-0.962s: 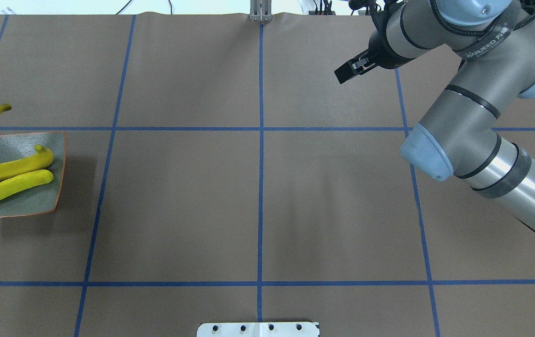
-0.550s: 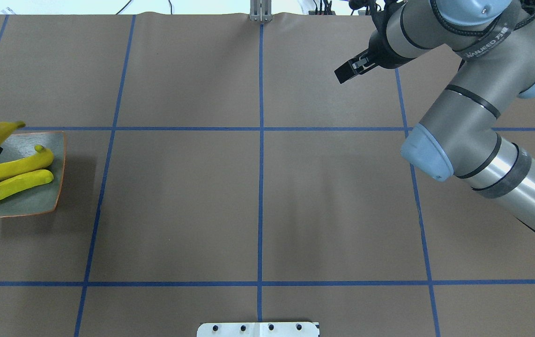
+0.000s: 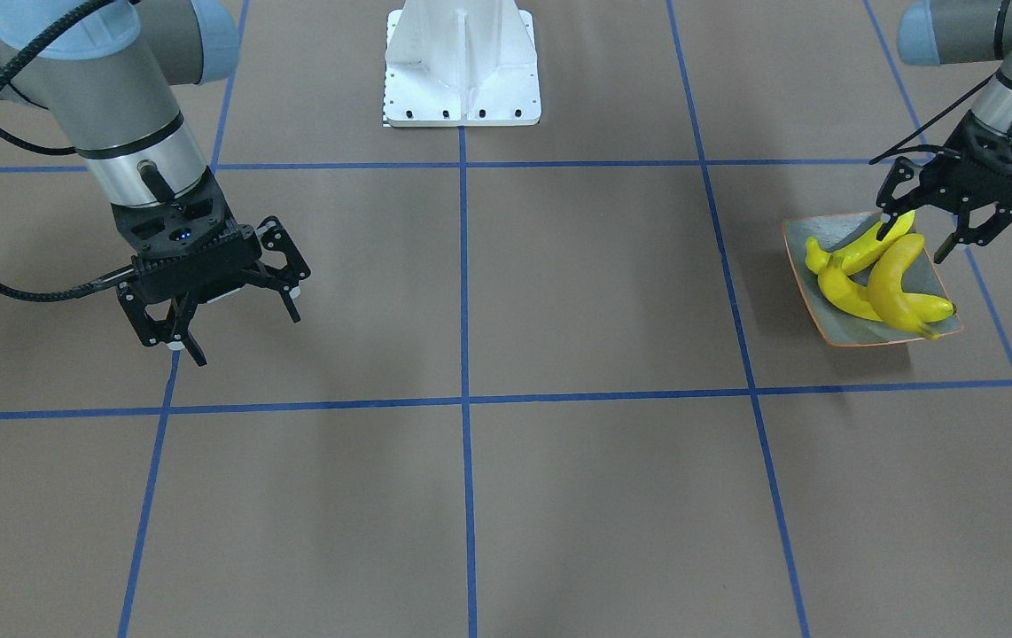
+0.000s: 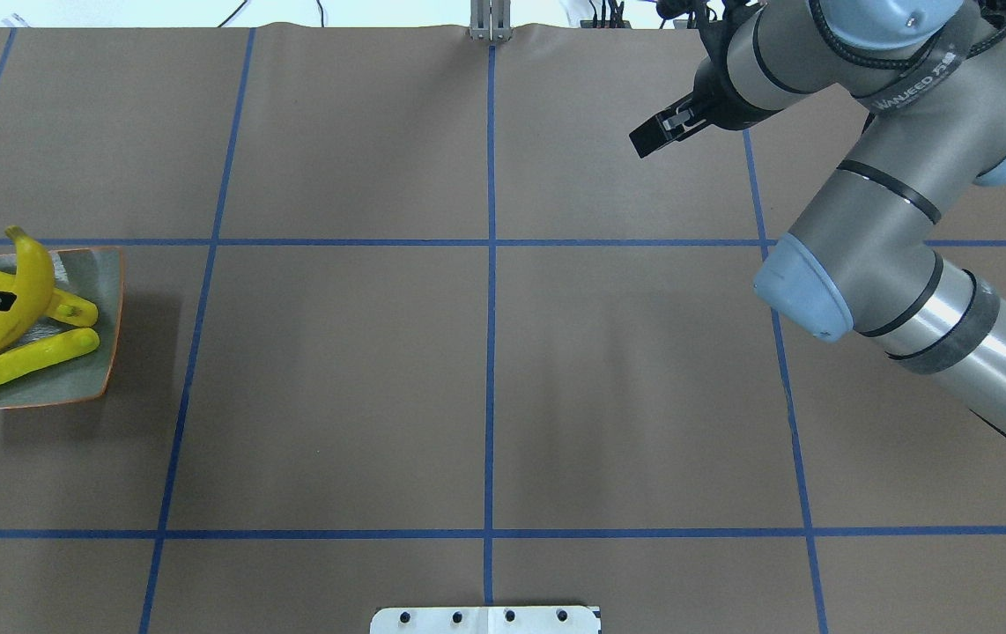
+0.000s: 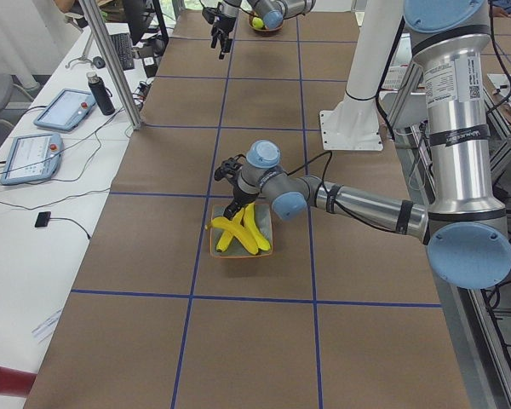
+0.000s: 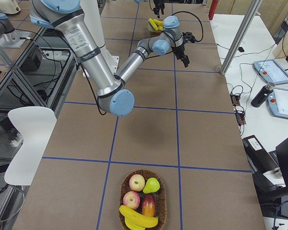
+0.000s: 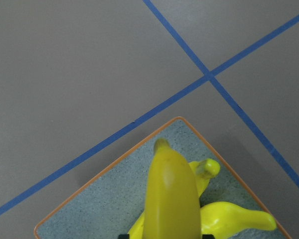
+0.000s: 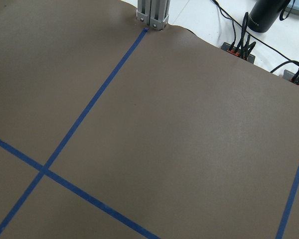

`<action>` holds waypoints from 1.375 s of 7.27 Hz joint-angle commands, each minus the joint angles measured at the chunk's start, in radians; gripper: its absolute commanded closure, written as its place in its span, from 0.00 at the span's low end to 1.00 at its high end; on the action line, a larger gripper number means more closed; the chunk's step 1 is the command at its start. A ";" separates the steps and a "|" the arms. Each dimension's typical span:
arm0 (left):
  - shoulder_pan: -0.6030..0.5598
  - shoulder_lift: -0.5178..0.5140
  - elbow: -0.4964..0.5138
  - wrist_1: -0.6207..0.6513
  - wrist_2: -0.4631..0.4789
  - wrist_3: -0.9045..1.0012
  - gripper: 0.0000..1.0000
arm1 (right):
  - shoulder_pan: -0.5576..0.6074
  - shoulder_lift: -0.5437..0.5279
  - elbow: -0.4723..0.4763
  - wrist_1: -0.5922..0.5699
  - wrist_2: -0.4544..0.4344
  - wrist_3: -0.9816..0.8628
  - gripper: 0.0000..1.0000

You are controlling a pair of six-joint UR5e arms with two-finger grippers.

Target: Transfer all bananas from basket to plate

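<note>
Three bananas (image 3: 878,283) lie on the plate (image 3: 838,330), at the left end of the tabletop (image 3: 559,292). The top banana (image 3: 894,275) rests crosswise over the other two.

Left gripper (image 3: 914,246): hangs just above that banana's upper end, jaws spread wide, one on either side of it. The hold looks released.

Right gripper (image 3: 245,337): jaws spread, nothing between them, over bare tabletop well right of the plate.

Basket (image 6: 165,203): at the far right end, with at least one basket banana (image 6: 139,221) in it beside apples and a pear. Task not finished.

Step in hand, as I read it: clearing the drop. Raise your left gripper straight up and keep the jaws wide until the fingertips are above the fruit. A sideways exit would likely nudge the top banana, which sits on curved, glossy skins and could roll over the low rim. Lay your next one alongside the pile, not across it.
</note>
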 commanded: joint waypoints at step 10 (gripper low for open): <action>-0.099 -0.079 -0.005 0.138 -0.178 -0.114 0.00 | 0.475 -0.394 -0.003 0.002 0.367 -0.649 0.00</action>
